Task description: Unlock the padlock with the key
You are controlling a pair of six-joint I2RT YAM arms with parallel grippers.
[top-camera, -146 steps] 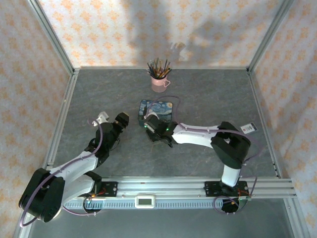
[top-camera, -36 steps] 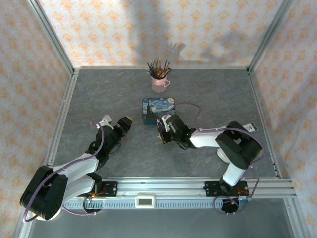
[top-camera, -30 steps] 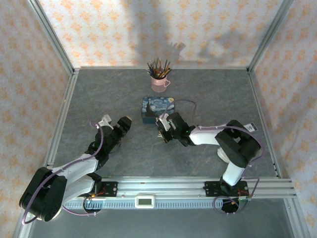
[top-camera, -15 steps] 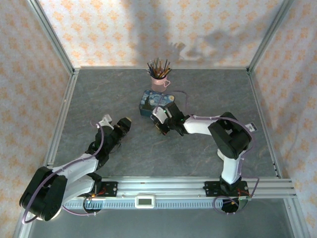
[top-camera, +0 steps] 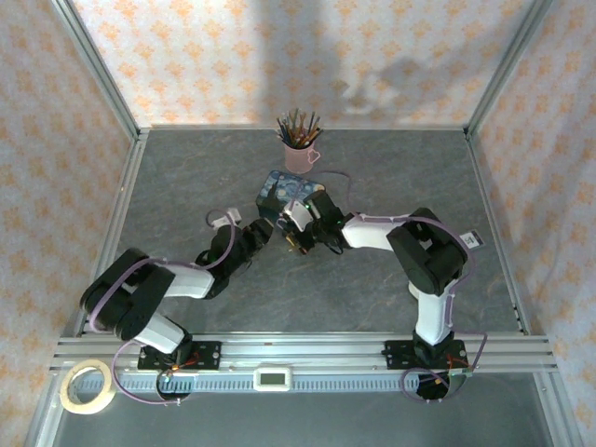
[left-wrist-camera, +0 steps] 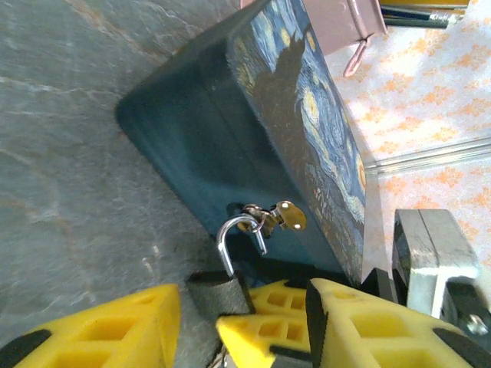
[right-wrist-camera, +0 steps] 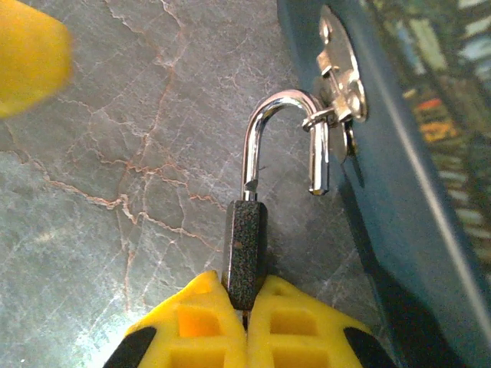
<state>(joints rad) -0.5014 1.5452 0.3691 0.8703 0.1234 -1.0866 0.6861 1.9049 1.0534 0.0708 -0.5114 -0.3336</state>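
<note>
Pink cup holds pencils (blue tin shut, padlock through hasp).

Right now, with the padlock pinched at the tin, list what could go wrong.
1. The padlock hangs by its shackle through the hasp of the blue tin; a straight pull by the right gripper may drag the tin.
2. The grip covers only the padlock's end, so it could twist loose.
3. The open left gripper sits close; the arms could bump.
</note>
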